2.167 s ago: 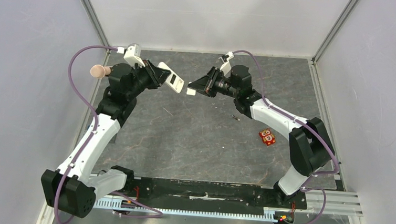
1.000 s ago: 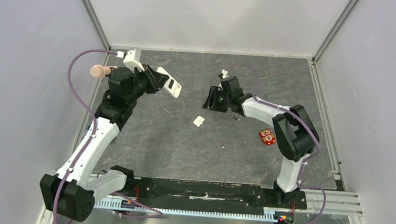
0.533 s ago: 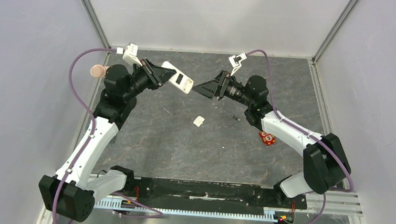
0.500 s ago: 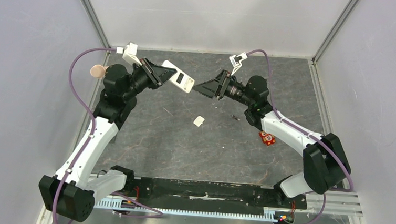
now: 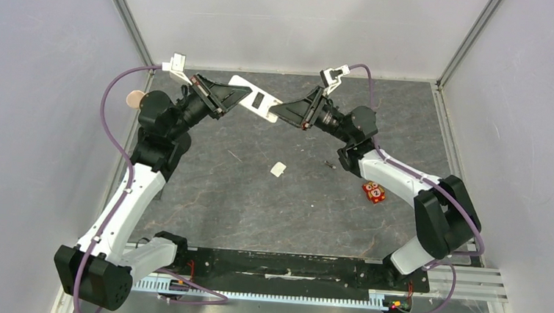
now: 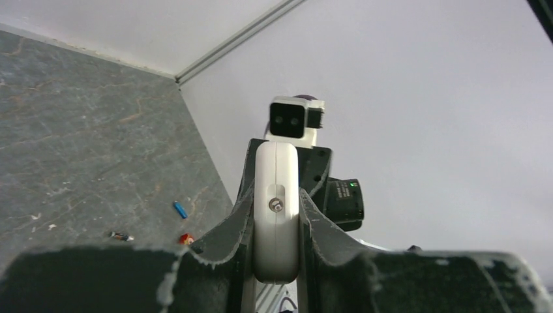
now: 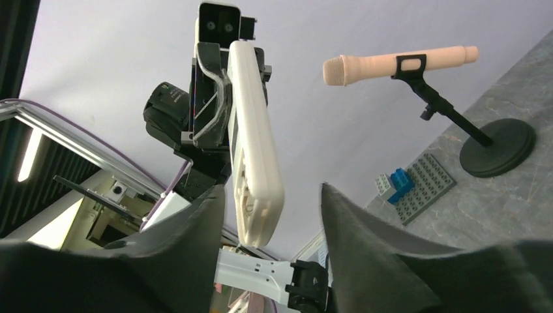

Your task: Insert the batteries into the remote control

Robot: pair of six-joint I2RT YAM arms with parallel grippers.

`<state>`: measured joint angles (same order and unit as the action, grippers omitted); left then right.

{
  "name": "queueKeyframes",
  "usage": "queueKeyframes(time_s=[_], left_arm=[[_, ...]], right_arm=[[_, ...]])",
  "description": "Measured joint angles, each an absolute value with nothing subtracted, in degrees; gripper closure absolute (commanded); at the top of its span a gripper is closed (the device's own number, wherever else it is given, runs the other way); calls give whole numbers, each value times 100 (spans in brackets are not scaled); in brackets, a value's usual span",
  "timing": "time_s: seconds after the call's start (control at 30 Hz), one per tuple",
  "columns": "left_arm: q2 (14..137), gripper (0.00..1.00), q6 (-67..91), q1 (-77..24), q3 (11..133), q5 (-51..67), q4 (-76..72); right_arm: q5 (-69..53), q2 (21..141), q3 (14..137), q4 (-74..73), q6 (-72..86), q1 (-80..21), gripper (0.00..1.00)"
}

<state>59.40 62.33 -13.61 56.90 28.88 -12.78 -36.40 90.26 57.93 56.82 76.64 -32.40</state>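
Note:
My left gripper (image 5: 235, 95) is shut on the white remote control (image 5: 257, 101) and holds it up in the air by one end. Seen from the left wrist, its fingers (image 6: 242, 215) press both flat sides of the remote control (image 6: 276, 163). My right gripper (image 5: 280, 113) meets the free end; its jaws stand apart, and the remote control (image 7: 251, 130) lies near the left finger with a gap at the right. The batteries lie on the table: a blue one (image 6: 179, 209) and a dark one (image 6: 120, 236), (image 5: 329, 163).
A small white cover piece (image 5: 278, 169) lies mid-table. The orange owl-faced square (image 5: 374, 192) sits under the right forearm. A microphone on a stand (image 7: 391, 65) and a grey brick plate (image 7: 417, 186) stand at the far left. Grey walls enclose the table.
Both arms rose towards the back. The left gripper swung the remote control up and rightward, and the right gripper came up from the table to its free end.

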Motion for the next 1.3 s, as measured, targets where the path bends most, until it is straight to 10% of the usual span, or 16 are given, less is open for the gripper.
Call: queueKeyframes(time_s=[0.2,0.43,0.8,0.9,1.0,1.3], left_arm=[[5953,45,6401,-1330,5649,3013,-1424],[5999,37,6305,-1253,5710,3704,-1286],[6420,55,5596,-998,6082,5061,-685],[6477,74,5509,-998,6082,5273,-650],[6523,97,5430,-989,6077,5371,-657],[6532,98,5190,-987,5961,5275,-600]], right_arm=[[-3671,9118,5931,5894,8031,-3247,89],[-3986,9166,6252,5395,7712,-3205,91],[-4779,9214,6858,4353,7067,-3041,86],[-4884,9275,6969,4195,7002,-3041,84],[-4976,9297,7013,4051,6987,-3041,73],[-4781,9273,6921,3422,6523,-2882,34]])
